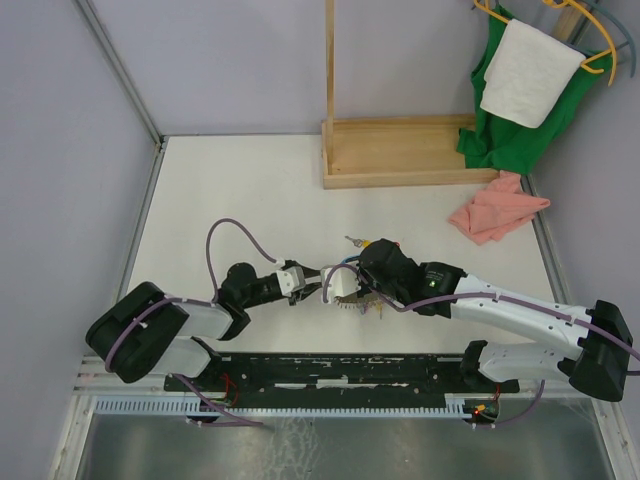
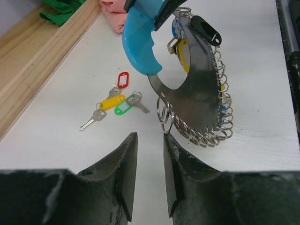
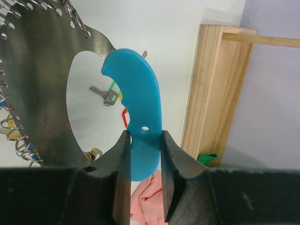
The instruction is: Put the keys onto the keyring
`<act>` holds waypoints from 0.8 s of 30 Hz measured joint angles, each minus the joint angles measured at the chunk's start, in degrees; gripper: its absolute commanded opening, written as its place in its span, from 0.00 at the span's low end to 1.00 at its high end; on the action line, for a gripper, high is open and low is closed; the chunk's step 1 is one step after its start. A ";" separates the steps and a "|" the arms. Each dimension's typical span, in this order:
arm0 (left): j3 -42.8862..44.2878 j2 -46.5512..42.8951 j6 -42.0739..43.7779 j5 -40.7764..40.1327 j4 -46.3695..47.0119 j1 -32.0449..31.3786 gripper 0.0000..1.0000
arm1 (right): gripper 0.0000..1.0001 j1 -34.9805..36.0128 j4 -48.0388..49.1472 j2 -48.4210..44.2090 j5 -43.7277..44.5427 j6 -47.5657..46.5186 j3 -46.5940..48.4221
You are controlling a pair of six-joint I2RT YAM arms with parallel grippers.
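- Standing well beyond the keyring (image 2: 201, 89): a shallow wooden tray (image 1: 400, 160) with one upright post; a green cloth (image 1: 500, 130) hangs over its right end
- Pink cloth (image 1: 495, 210): crumpled on the table (image 2: 70, 154), off the tray's right front corner
- Keyring, form: a flat grey metal crescent closed into a loop by a light-blue plastic band (image 3: 140, 108); small holes run along the outer edge, each carrying a wire split ring
- Keyring, load: dense rings along the lower curve, with a black tag and a yellow tag near the top
- Keyring, position: held upright over the table; whether the lowest rings touch the surface cannot be told
- Right gripper (image 3: 143, 133): fingers clamped on the blue band from both sides
- Left gripper (image 2: 150, 136): jaws narrowly apart with nothing between them, tips just short of the keyring's lowest split rings
- Keys (image 2: 112, 101): three small silver keys with red, yellow and green tags, lying flat in a loose cluster on the table, clear of the keyring on its far side from the right gripper
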 measured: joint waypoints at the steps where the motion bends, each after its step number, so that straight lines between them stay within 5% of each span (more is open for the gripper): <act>1: -0.22 -0.15 -0.11 -0.50 0.42 0.00 0.34 | 0.04 0.00 0.02 0.00 0.02 0.02 0.00; 24: -0.50 -2.84 -1.09 0.44 -1.42 0.00 0.32 | 0.04 0.00 2.40 -0.50 0.50 0.42 -0.96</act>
